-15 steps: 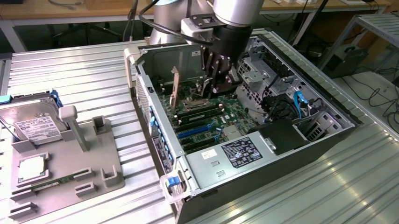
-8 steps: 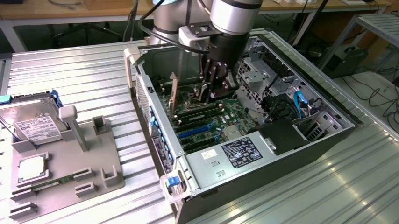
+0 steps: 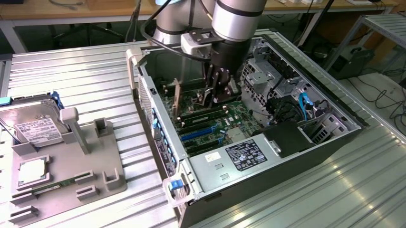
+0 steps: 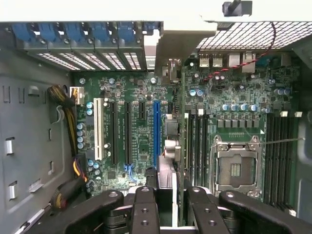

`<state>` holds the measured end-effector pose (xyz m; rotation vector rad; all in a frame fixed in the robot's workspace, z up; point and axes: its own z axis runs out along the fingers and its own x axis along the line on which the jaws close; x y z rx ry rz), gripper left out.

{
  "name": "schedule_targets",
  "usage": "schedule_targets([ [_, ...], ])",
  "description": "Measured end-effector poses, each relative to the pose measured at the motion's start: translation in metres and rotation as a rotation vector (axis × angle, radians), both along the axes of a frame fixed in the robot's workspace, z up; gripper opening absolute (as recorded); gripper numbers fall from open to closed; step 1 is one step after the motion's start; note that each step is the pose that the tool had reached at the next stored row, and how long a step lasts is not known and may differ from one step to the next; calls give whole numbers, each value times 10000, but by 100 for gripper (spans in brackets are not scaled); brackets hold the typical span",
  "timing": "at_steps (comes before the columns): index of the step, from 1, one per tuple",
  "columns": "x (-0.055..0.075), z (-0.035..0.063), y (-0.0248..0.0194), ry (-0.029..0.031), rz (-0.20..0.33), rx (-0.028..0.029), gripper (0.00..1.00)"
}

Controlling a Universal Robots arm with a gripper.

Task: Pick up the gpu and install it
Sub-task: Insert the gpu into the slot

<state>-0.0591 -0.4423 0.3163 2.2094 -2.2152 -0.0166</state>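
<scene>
The gpu is a thin green card seen edge-on in the wrist view, its silver end bracket toward the case's rear slots. My gripper is shut on the card's near end, one black finger on each face. The card hangs inside the open computer case, beside the long blue slot of the motherboard. Whether its edge touches a slot I cannot tell. In the exterior view the gripper reaches down into the case, with the gpu standing upright on the exterior view's left of it.
A square CPU socket and black memory slots lie beside the card. A cable bundle runs along the case floor. The power supply and drive cage crowd the case. A grey fixture holds a hard drive.
</scene>
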Motion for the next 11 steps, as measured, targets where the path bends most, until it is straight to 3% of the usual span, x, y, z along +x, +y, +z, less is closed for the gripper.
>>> schedule_targets([
  [8, -61, -151, -9, -10, 0, 1, 28],
  [9, -62, -160, -8, -40, -2, 2, 28],
  [11, -64, -173, -9, -154, -2, -2, 28],
])
